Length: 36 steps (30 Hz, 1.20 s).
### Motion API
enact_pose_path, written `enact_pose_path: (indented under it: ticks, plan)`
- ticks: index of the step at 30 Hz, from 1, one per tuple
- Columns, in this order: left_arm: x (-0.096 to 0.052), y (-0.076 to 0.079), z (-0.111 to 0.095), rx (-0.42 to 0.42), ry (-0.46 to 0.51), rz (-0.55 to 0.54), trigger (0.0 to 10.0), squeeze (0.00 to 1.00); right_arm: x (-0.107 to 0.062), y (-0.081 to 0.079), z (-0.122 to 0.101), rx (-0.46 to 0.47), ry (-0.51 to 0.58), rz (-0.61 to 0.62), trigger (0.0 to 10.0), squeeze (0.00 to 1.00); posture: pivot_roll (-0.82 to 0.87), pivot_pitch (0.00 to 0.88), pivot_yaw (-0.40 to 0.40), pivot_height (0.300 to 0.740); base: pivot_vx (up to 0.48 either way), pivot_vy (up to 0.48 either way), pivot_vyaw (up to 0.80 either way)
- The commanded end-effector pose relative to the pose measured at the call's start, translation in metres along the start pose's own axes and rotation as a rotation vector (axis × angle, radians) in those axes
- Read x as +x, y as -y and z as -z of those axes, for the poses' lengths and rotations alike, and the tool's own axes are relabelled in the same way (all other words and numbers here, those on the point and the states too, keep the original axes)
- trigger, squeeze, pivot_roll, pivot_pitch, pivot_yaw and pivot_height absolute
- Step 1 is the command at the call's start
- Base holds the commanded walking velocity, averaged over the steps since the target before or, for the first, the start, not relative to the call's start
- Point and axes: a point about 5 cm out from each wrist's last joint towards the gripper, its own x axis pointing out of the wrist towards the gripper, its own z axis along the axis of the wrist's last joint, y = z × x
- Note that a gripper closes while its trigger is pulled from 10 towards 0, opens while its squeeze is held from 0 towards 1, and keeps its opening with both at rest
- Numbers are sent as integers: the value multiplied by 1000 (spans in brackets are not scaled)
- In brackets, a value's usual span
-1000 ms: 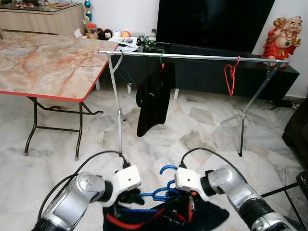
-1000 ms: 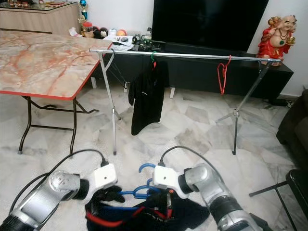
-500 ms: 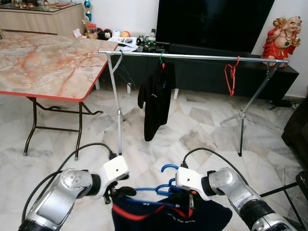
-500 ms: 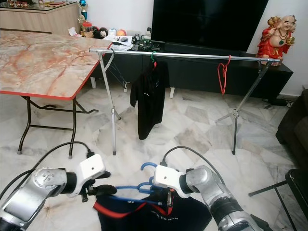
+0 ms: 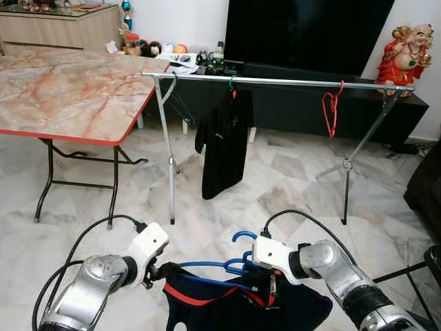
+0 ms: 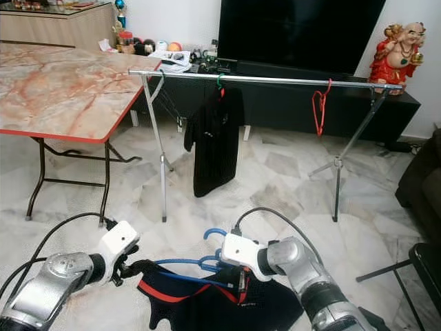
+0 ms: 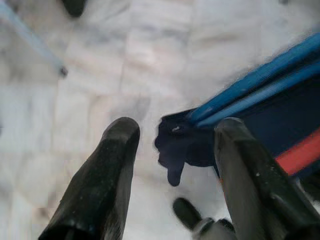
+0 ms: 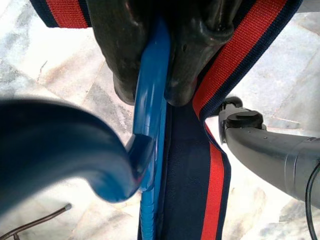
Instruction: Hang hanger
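The right hand (image 8: 150,95) is pinching the blue hanger (image 5: 207,265) carrying a navy shirt (image 5: 234,310). The left hand (image 7: 172,145) is hanging spread beside its shoulder. A small white print shows near the collar

Cut off below both tools by the frame edge: the navy shirt (image 5: 248,307). Blurred close beside the right tool (image 8: 150,95): the blue hanger's hook (image 8: 60,145). In plain view: most of the hanger's bar.

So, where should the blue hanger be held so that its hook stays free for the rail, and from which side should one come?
Grip the blue hanger at its neck, just below the hook, coming from the robot's right, as the right claw does. There the plastic is narrow and bare, the navy shirt hangs below, and the hook rises free toward the clothes rail. The left claw is open beside the hanger's end.
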Motion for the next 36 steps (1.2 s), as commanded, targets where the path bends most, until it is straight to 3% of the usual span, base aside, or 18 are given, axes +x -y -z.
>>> enact_pose_path:
  ticks: [1, 3, 5, 8, 9, 19, 23, 28, 36]
  plan:
    - [4, -5, 2, -131, 0, -46, 10000, 0, -4, 9, -14, -40, 41, 28, 0, 0, 206, 0, -101, 740, 0, 0, 0]
    - [6, -6, 5, -198, 1, -59, 10000, 0, -3, 8, -14, -44, 43, 21, 0, 0, 206, 0, -100, 740, 0, 0, 0]
    - [6, -6, 6, -215, -1, -59, 10000, 0, -3, 7, -14, -45, 43, 19, 0, 0, 206, 0, -100, 740, 0, 0, 0]
    - [8, -7, 9, -321, 3, -53, 10000, 0, -2, 6, -14, -48, 44, 11, 0, 0, 206, 0, -98, 740, 0, 0, 0]
    - [9, -7, 11, -391, 3, -58, 10000, 0, -2, 6, -15, -48, 45, 12, 0, 0, 206, 0, -97, 740, 0, 0, 0]
    - [9, -5, 15, -496, 8, -44, 10000, 0, 0, 4, -14, -56, 38, 1, 0, 0, 211, 0, -98, 740, 0, 0, 0]
    - [8, -2, 14, -486, 15, -6, 10000, 0, 1, 4, -14, -56, 33, 1, 0, 0, 213, 0, -97, 740, 0, 0, 0]
    - [2, 11, 9, -383, 27, 121, 10000, 0, 1, 3, -13, -55, 25, 0, 0, 0, 215, 0, -98, 740, 0, 0, 0]
    - [6, 14, 13, -383, -9, 116, 10000, 0, 1, 4, -14, -62, 27, 2, 0, 0, 212, 0, -98, 740, 0, 0, 0]
